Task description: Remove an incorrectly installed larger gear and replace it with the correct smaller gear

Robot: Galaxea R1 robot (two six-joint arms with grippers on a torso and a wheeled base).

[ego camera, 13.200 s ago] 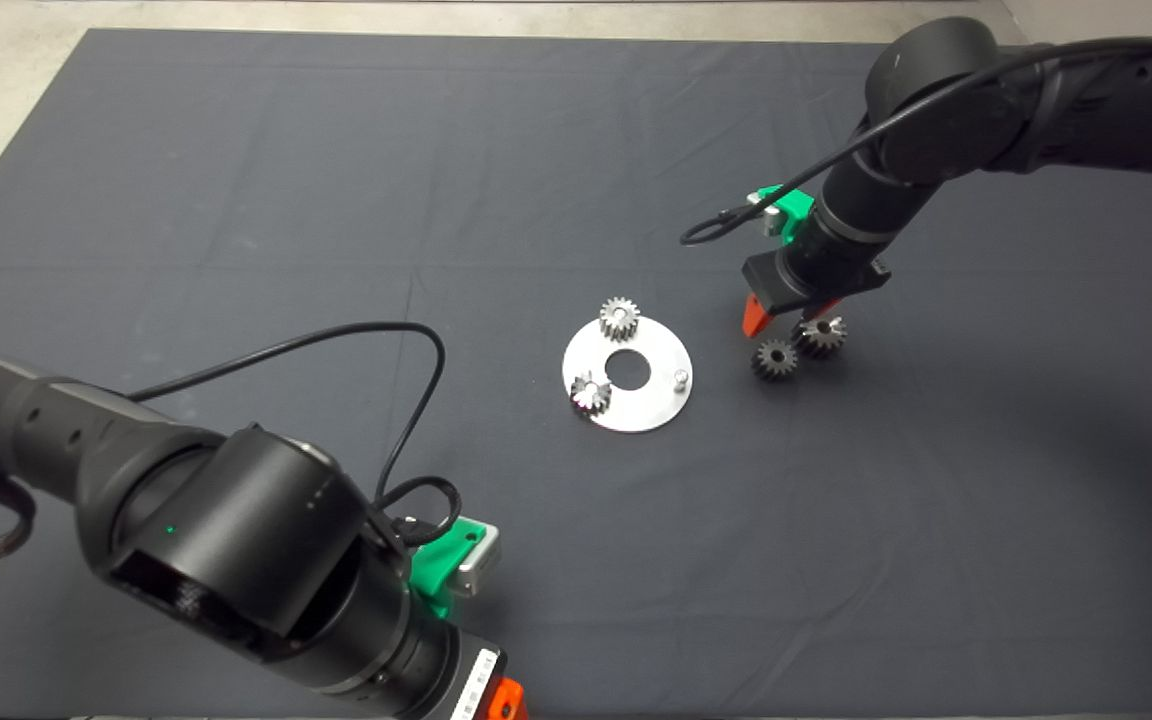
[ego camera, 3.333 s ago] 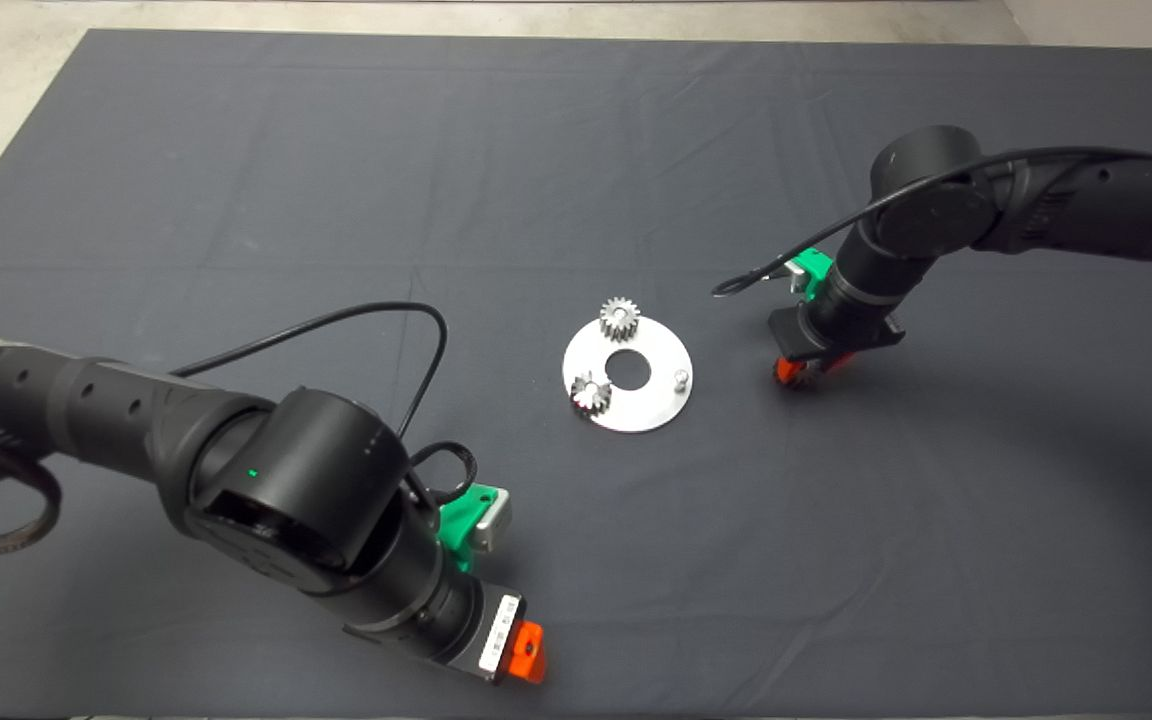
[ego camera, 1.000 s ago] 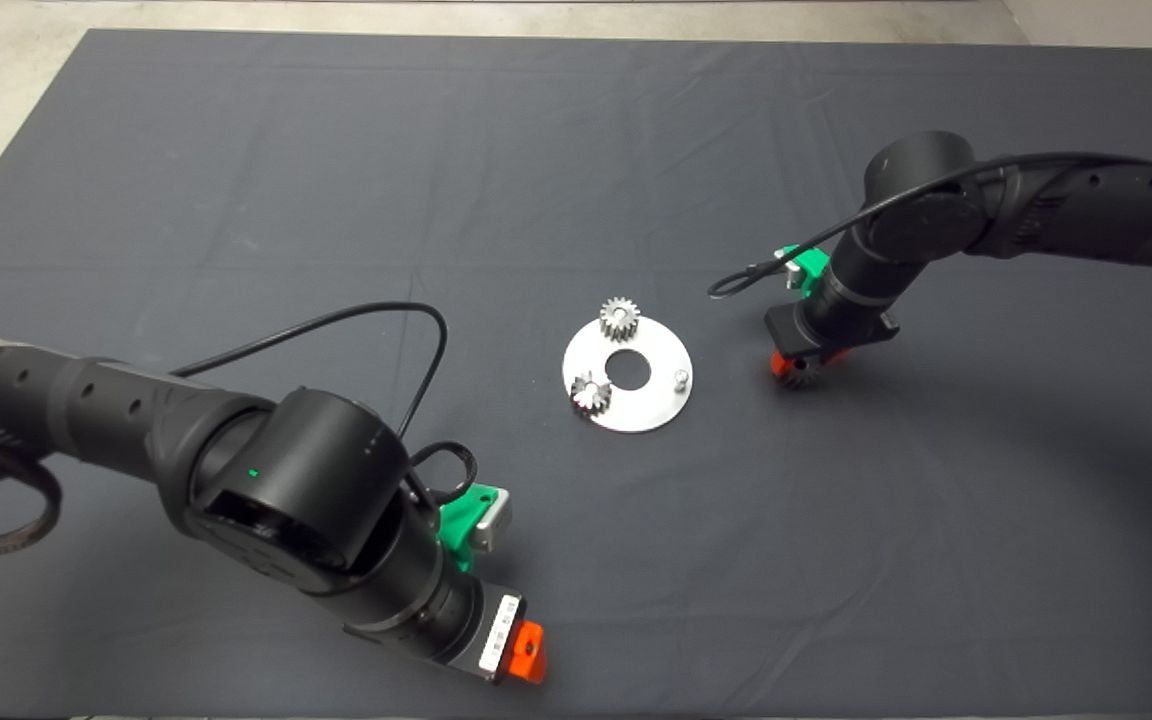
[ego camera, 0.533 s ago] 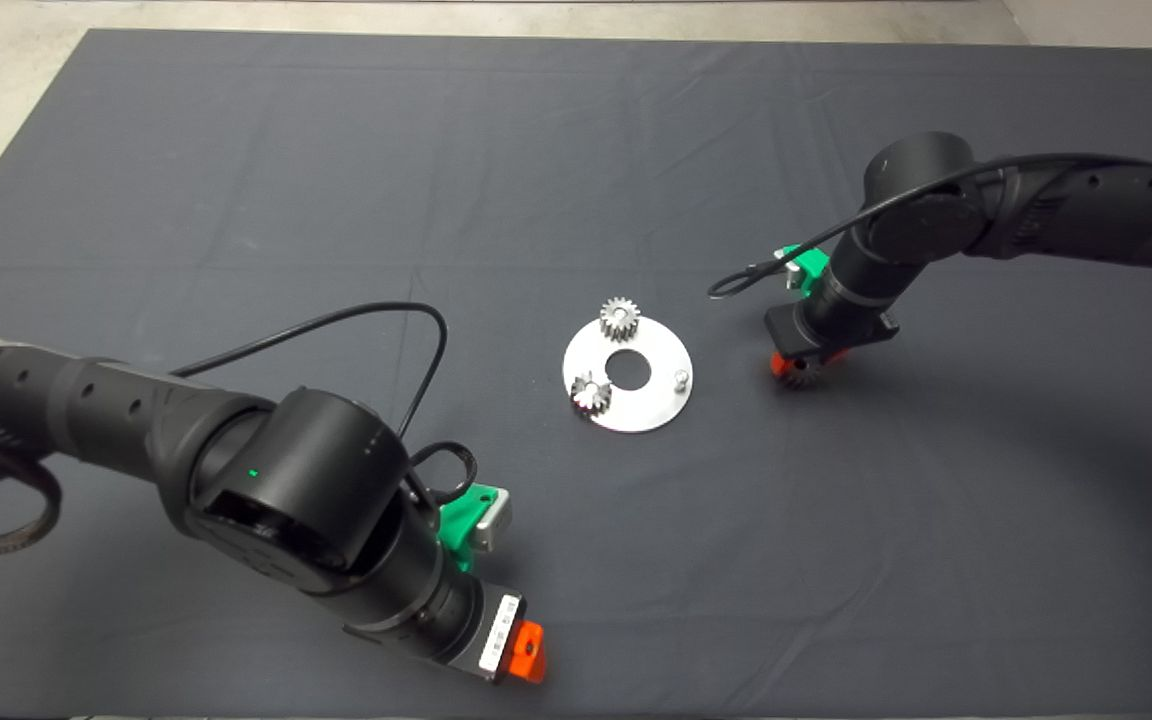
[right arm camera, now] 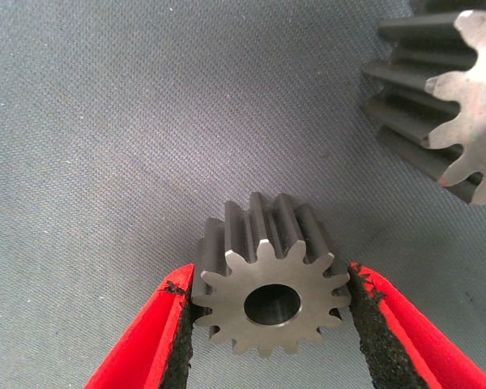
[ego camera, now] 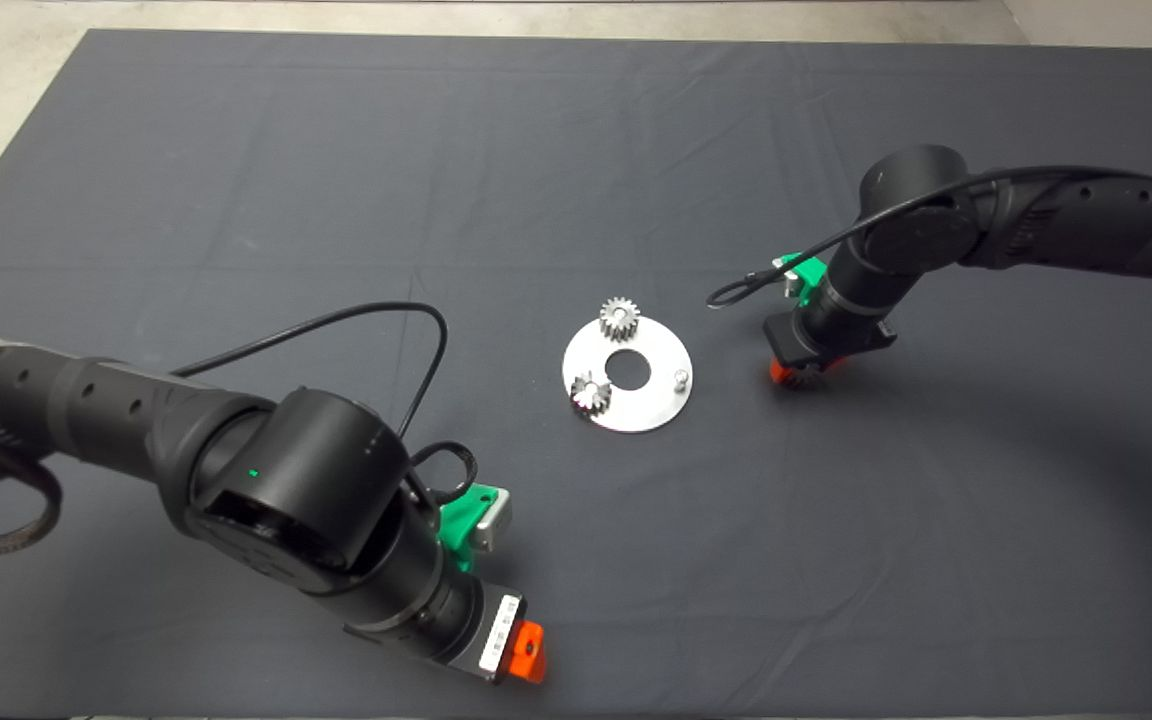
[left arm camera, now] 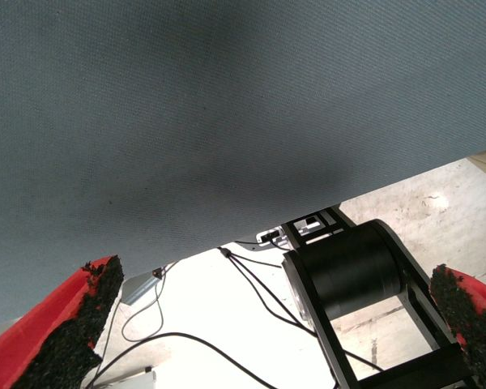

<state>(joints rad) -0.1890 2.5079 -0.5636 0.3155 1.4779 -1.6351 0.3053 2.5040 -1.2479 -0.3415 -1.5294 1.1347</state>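
I see right gripper (right arm camera: 269, 312) low on mat (ego camera: 336, 200), at 3 o'clock from round silver plate (ego camera: 636, 405), pads pinching smaller gear (right arm camera: 267, 301) by its teeth. Larger gear (right arm camera: 445, 105) lies just beside it on mat. Two small silver gears (ego camera: 620, 319) sit on plate. Left gripper (left arm camera: 267, 332) parked at 7 o'clock, fingers spread, holding nothing.
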